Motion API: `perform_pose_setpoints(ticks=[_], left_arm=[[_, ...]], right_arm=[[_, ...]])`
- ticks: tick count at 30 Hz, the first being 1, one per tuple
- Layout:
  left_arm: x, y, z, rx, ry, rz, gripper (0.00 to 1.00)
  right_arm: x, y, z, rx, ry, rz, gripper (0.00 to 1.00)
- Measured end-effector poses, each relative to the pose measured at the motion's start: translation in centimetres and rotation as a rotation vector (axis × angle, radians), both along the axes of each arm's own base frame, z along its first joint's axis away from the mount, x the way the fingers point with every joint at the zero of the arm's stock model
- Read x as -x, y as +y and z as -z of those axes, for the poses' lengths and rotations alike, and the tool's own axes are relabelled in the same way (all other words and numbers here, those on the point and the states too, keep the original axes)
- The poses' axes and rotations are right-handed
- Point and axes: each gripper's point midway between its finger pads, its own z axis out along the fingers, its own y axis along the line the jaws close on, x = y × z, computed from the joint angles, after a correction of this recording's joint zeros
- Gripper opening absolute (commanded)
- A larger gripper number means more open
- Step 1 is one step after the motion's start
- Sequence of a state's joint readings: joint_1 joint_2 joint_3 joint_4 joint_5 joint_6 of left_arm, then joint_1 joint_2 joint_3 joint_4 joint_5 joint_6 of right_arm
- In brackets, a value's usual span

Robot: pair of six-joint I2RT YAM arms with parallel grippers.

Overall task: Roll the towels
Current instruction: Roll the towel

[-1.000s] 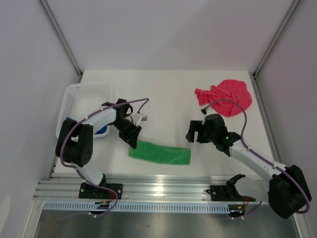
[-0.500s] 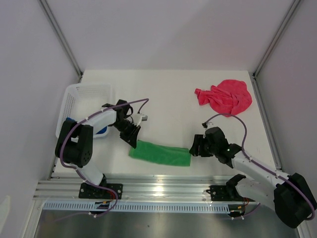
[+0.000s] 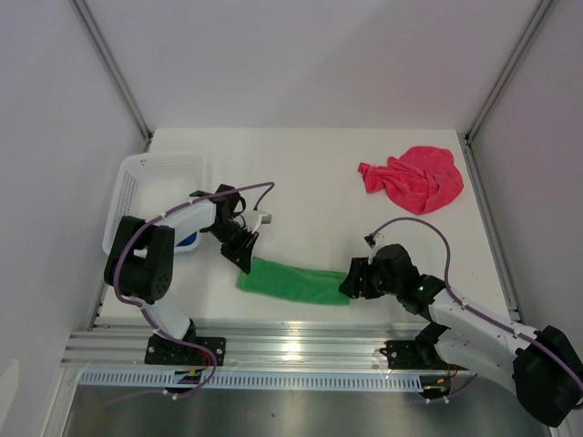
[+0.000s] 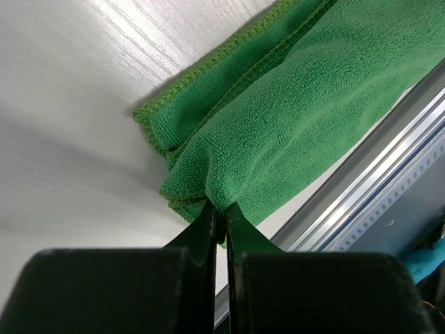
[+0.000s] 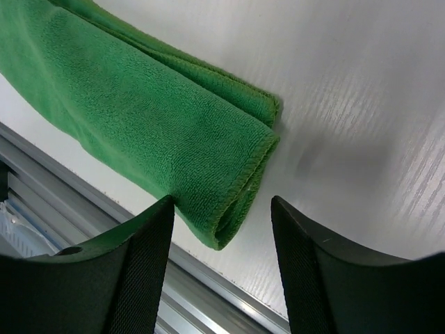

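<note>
The green towel (image 3: 293, 282) lies lengthwise between the arms, with the left gripper (image 4: 219, 209) clenched on one end and the right gripper (image 5: 222, 209) spread wide around the other.

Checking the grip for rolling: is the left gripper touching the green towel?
Touching. The left wrist view shows the left gripper shut, its fingertips pinching a fold at the corner of the green towel.

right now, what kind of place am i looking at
Probably a robot test cell: white table boxed in by plain panels, an aluminium mounting rail along its near edge, and a green towel laid out as a prop.
</note>
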State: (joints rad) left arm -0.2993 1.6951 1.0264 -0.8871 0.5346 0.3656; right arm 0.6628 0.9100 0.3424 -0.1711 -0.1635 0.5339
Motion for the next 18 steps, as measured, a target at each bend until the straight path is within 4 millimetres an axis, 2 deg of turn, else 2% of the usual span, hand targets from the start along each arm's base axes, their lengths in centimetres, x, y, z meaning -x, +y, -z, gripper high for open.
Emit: perform_pose_setpoints(ticks=[1, 2, 4, 5, 8, 12, 16, 18], left_arm=[[0.0, 0.0, 0.1, -0.001, 0.003, 0.000, 0.01], [0.0, 0.0, 0.1, -0.002, 0.005, 0.000, 0.01], [0.0, 0.0, 0.2, -0.003, 0.006, 0.000, 0.01], [0.0, 0.0, 0.2, -0.003, 0.006, 0.000, 0.01], [0.0, 0.1, 0.2, -0.007, 0.004, 0.000, 0.01], [0.0, 0.1, 0.1, -0.009, -0.001, 0.000, 0.01], [-0.5, 0.4, -0.4, -0.021, -0.042, -0.001, 0.01], [-0.7, 0.6, -0.4, -0.034, -0.053, -0.002, 0.01]], right_arm=[[0.1, 0.1, 0.3, -0.003, 0.009, -0.003, 0.58], [0.2, 0.2, 0.4, -0.003, 0.014, -0.004, 0.48], [0.1, 0.4, 0.8, -0.003, 0.025, -0.007, 0.33], [0.1, 0.5, 0.8, -0.006, 0.030, -0.009, 0.20], [-0.1, 0.9, 0.7, -0.022, 0.024, -0.013, 0.00], [-0.6, 1.0, -0.1, -0.023, 0.009, -0.006, 0.00], [-2.5, 1.5, -2.2, -0.033, -0.039, 0.028, 0.00], [-3.5, 1.4, -2.5, -0.030, -0.038, 0.057, 0.00]])
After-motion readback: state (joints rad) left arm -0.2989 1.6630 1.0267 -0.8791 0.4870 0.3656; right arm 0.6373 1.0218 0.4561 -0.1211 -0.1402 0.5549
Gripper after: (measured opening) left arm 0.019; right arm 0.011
